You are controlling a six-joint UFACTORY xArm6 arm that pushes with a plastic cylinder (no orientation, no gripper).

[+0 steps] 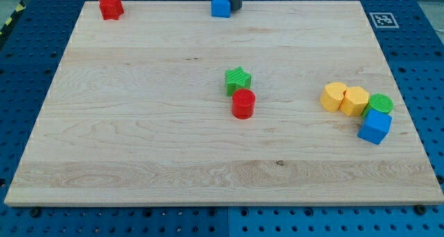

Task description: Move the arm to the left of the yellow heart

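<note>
**Tip parked at the top edge, yellow heart far off**

A wooden counter [139, 147] is seen filling the view; no fingers are fitted, so no grasping state can be told; only a dark rod is seen, its tip [235, 9] at the view's top, touching or just beside the blue block [220, 5]. A cluster is set at the view's right: blue cube [374, 127], yellow heart [334, 96], yellow hexagon [355, 100], green cylinder [380, 103]. Centre is held by a red cylinder [243, 104] and green star [237, 80]; a red block [110, 6] is lodged at top left. A straight run risks the heart being overshot and nudged; the centre pair could be clipped if the path is swung wide.
</note>
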